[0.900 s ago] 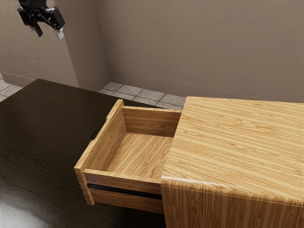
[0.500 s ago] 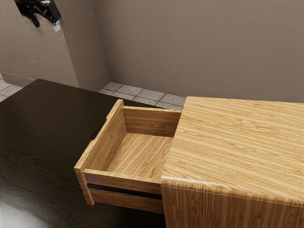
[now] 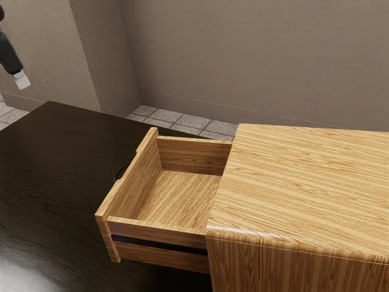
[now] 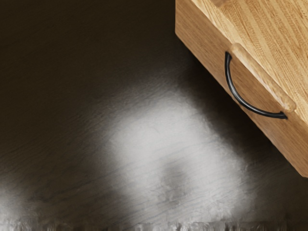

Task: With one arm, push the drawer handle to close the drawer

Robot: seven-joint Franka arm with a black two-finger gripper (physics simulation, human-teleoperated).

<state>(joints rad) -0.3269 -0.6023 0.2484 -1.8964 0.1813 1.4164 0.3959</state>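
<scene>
One dark part of my gripper point(image 3: 10, 53), ending in a pale tip, hangs at the exterior view's left edge, tilted, well apart from the drawer. Whether the jaws are spread or pressed together, I cannot tell.

Outward from there, the black curved handle point(image 4: 236, 94) is fixed at both ends to the outer face of the wooden drawer point(image 3: 104, 217), bowing away from it. Just beside the handle, a rounded wooden strip point(image 4: 263, 77) runs along the upper edge of the drawer's front. That front panel stands between the handle and the drawer's inside. The drawer is pulled out from the cabinet point(image 3: 304, 182), its wooden floor and inner walls in plain sight, and a dark strip point(image 3: 159, 244) runs along its outer side.

Dark, grained tabletop point(image 3: 55, 164) spreads around the drawer's front, with a pale patch of shine on it near the handle. Beyond its far edge lie grey floor tiles point(image 3: 188, 120), and brownish walls point(image 3: 255, 55) rise behind, meeting at corners.

Compared with the earlier exterior frames, the gripper's pale tip sits lower and farther toward the exterior view's left, and looks larger. The drawer has not moved: it stands just as far out of the cabinet.
</scene>
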